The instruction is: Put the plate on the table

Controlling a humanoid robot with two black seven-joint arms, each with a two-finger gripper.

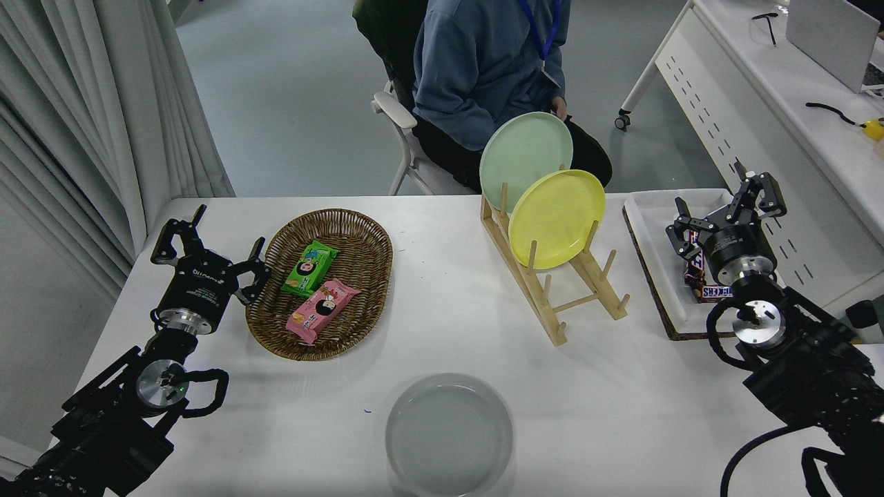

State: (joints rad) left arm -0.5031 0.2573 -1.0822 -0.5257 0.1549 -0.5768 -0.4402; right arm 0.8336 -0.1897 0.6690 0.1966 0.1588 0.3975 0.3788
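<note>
Plate (pixel 449 433) flat on table (pixel 621 400), well left of and nearer cam than right gripper (pixel 724 210), jaws spread, empty. Placing looks done; next prob just park arm. Left gripper (pixel 207 254) open, parked.

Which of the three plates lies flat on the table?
The grey plate, near the front edge. The green plate and yellow plate stand upright in the wooden rack.
</note>
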